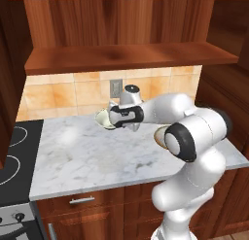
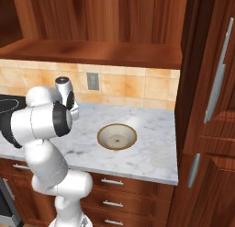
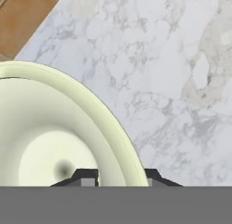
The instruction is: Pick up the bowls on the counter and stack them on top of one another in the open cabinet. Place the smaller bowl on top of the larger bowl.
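The white arm rises from the base, bends at its dark elbow joint and reaches out level to the left in the left base view; the wrist lies sideways. The gripper (image 1: 111, 118) is clamped on the smaller bowl's (image 1: 103, 118) rim; one finger (image 3: 88, 177) sits inside the wall, the other outside.

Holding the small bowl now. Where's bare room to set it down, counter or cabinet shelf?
The cabinet shelf board is bare along its visible length. On the counter, the marble between the stovetop and the arm is bare. It is also bare at the right, around the larger bowl. The gripper grips the smaller bowl by its rim.
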